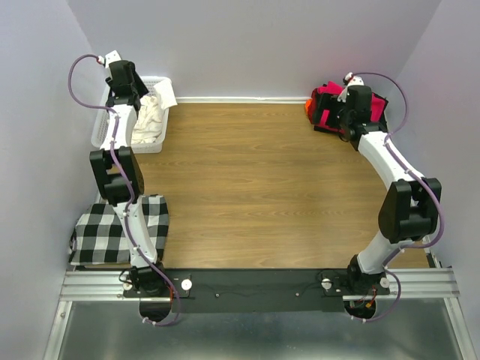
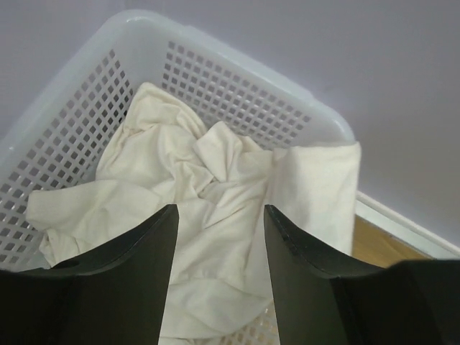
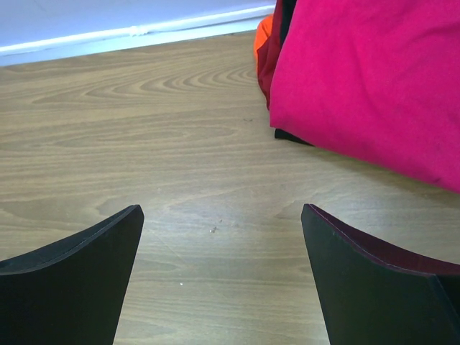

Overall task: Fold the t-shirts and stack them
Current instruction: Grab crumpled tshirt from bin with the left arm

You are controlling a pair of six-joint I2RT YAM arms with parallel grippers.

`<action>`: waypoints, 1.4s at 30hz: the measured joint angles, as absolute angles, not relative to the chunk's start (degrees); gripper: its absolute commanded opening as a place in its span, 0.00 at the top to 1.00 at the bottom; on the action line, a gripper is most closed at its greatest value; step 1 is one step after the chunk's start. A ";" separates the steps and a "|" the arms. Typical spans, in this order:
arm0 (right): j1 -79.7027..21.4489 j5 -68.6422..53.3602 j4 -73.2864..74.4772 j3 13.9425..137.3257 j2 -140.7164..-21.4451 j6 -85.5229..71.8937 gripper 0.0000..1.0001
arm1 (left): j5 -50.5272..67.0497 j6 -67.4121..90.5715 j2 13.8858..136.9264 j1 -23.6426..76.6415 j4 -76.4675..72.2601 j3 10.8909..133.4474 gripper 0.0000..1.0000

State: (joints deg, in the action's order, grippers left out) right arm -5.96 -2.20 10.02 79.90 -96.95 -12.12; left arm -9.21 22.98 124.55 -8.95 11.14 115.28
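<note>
The left gripper (image 2: pixel 219 215) hung over the white mesh basket (image 2: pixel 237 79) at the far left corner of the wooden surface (image 3: pixel 144 129). Its jaws were half parted above the crumpled cream t-shirt (image 2: pixel 215 165) lying inside, with no cloth visibly pinched. One part of that shirt draped over the basket's rim. At the far right corner, the right gripper (image 3: pixel 221 212) stood wide and empty just beside the folded magenta t-shirt (image 3: pixel 374 79). A black t-shirt (image 3: pixel 291 135) peeped from under it, and an orange t-shirt (image 3: pixel 262 39) showed behind.
</note>
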 measured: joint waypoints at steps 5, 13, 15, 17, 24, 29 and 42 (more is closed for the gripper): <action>-6.72 -1.91 10.07 78.43 -96.88 -13.08 0.00 | -8.84 23.88 132.60 -10.11 17.28 122.96 0.39; -7.38 0.54 10.09 77.49 -96.73 -14.06 0.00 | -7.92 24.08 141.93 -10.11 24.14 132.14 0.38; -7.44 0.93 10.11 77.49 -96.73 -14.17 0.00 | -7.86 24.05 142.58 -10.11 25.47 132.57 0.38; -7.46 1.26 10.11 77.49 -96.73 -14.31 0.00 | -7.86 24.03 142.87 -10.13 26.65 132.64 0.38; -7.57 1.91 10.13 77.49 -97.01 -14.96 0.00 | -7.86 23.68 144.20 -10.13 28.49 133.84 0.34; -7.88 2.09 10.15 77.52 -98.02 -15.00 0.00 | -7.38 22.98 146.41 -10.13 29.95 136.09 0.33; -8.19 2.33 10.39 79.18 -100.82 -15.03 0.00 | -4.95 20.38 149.10 -10.13 33.21 139.76 0.70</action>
State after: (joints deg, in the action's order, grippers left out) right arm -8.19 2.33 10.39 79.18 -100.82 -15.03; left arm -4.95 20.38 149.10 -10.13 33.21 139.76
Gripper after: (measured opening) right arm 0.998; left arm 0.516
